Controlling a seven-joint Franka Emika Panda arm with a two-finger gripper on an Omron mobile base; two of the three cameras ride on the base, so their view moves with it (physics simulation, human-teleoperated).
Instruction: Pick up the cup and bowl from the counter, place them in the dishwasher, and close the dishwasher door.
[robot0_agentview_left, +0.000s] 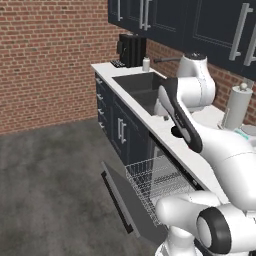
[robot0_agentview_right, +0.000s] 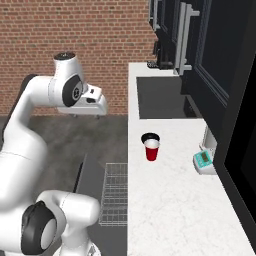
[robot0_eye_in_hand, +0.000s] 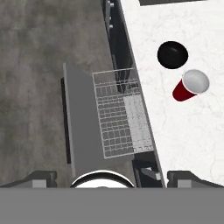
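Red tapered cup (robot0_eye_in_hand: 189, 86) with white inside stands just beside the black bowl (robot0_eye_in_hand: 172, 54); claw (robot0_eye_in_hand: 109, 177) spread wide.

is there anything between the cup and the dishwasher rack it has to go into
Nothing visible. The cup stands upright on the counter beside the bowl. The dishwasher door is down and the rack is pulled out, open from above.

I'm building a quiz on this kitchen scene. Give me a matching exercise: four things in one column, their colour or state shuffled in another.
Things:
1. cup
2. bowl
3. dishwasher door
4. wire rack

States:
A. dropped open
B. black, on the counter
C. red, white inside
D. pulled out over the door

Pairs: 1-C, 2-B, 3-A, 4-D
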